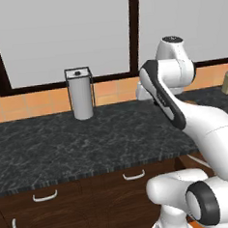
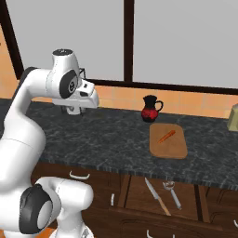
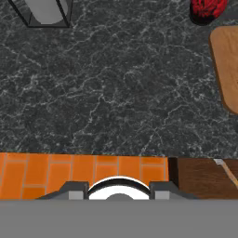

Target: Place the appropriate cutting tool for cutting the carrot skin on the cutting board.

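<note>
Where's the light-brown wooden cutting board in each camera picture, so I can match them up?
Right base view: the flat light-brown wooden cutting board lies right of centre on the dark marbled countertop.
Hand view: the board's rounded end enters at the right edge, upper half.
Shared landmark: the red-and-black jug, next to the board.

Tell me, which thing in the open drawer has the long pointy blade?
The knife, on the left in the open drawer in the right base view. Its blade is long and narrows to a point. The peeler beside it has a rounded metal head instead.
</note>
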{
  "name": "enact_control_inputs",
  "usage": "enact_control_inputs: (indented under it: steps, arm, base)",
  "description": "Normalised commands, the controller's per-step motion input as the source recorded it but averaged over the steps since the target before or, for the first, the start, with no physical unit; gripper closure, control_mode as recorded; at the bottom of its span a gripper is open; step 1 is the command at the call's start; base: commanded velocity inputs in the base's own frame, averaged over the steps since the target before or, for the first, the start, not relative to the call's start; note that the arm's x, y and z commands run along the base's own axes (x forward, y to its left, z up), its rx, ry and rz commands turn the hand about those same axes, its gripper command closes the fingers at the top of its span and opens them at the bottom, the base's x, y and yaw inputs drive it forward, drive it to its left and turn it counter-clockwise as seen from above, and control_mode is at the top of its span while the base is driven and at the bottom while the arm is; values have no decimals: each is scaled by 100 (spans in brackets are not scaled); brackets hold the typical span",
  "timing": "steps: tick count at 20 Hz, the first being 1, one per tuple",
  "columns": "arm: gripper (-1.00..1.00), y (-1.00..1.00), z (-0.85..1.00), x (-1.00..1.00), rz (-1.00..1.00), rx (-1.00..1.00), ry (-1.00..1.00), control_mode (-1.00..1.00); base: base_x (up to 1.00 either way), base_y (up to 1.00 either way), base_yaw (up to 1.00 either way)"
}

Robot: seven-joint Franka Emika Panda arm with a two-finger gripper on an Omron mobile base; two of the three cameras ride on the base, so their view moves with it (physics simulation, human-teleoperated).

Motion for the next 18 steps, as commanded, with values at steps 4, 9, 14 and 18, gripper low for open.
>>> enact_control_inputs:
  steps: [4,9,14,18]
  arm:
    - [-100,-13,-13,0,-1,-2,0,-100]
    - [-100,-92,-43,-10,-7,0,0,-100]
    - [-100,-100,-57,-17,-5,0,1,-100]
    - [-100,-100,-56,-27,-5,0,8,-100]
  base:
    - [0,0,0]
    - [0,0,0]
    - [0,0,0]
    - [0,0,0]
